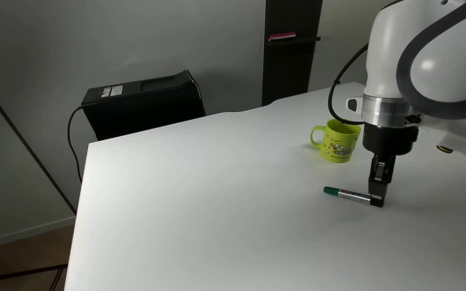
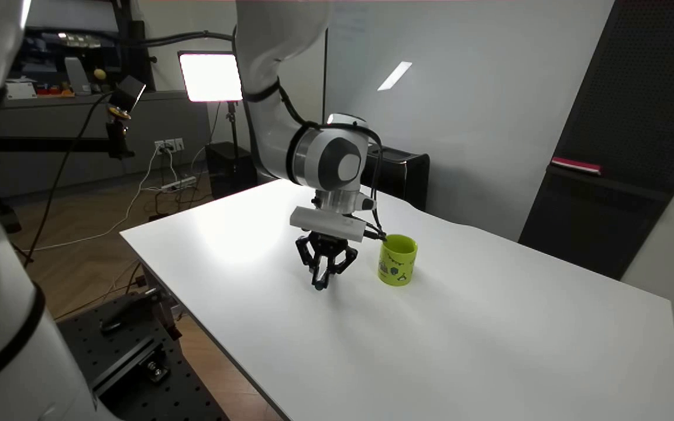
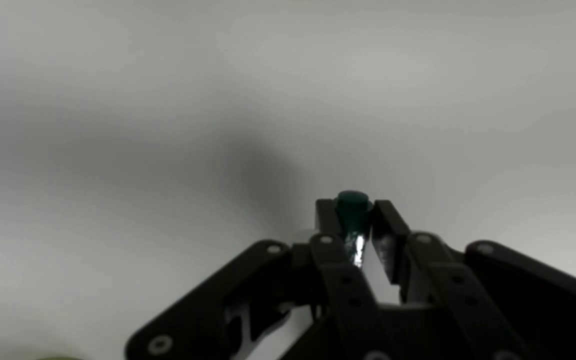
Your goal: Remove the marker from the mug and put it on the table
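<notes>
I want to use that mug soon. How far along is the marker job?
Done: the marker is out of the mug and apart from it. In hand: the gripper is closed on the marker, at or just above the table; contact is unclear. Left: with the marker not yet released, probably finishing any set-down, then opening and backing away.

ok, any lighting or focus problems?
Wrist view: hand and marker look soft, with a blurred shadow alongside; in an exterior view, lamp blown out, glare on the table; in an exterior view, a small glint on the arm.
</notes>
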